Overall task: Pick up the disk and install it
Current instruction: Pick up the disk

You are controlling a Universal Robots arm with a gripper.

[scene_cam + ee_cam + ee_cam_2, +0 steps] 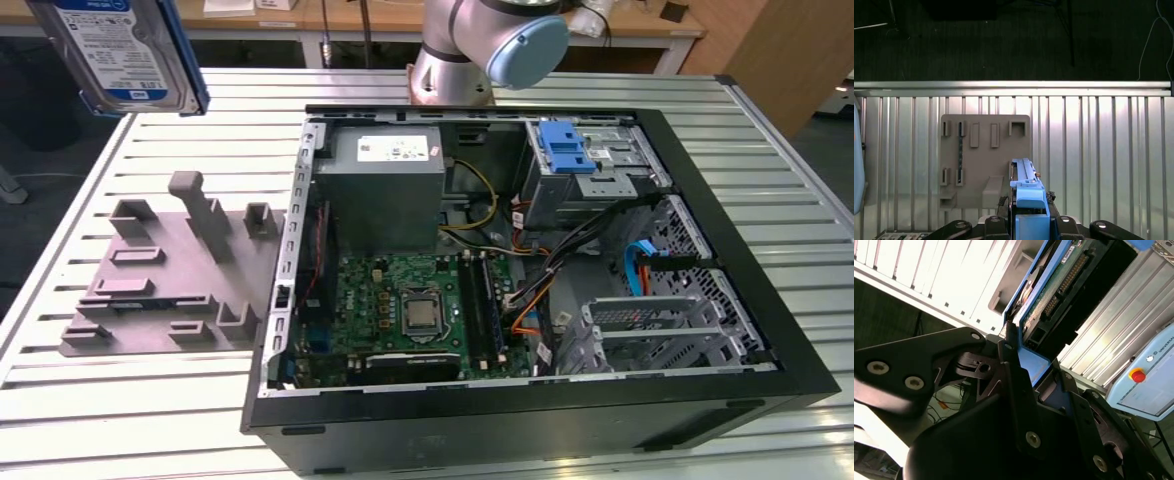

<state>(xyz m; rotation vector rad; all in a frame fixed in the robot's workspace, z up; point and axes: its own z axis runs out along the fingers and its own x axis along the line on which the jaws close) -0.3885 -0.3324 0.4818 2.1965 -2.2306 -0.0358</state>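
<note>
One disk (118,50): in the air at about 10 o'clock in the exterior view, label towards the camera. It is edge-on in the first wrist view (1026,182), with the grey fixture beneath it.
Carrier bracket (1033,366): blue frame round the drive. I judge it gives a plastic edge to hold, sparing the circuit board (1051,287).
Gripper (1035,371): pinching the disk at the bracket end, one of its fingers (1013,380) on each flat side. The connector (1070,274) faces back towards the gripper, likely so the other end can lead into a bay.
Holder fixture (174,290): grey moulded, at 9 o'clock from the case and well below the disk. Its slots and posts apparently stand parts on edge for gripping.
Computer case (534,405): on its side with the panel off, so the inside opens upward.
Drive cage (594,175): at 1 o'clock inside the case, with a blue latch (571,148) on top. It is well apart from the disk.
</note>
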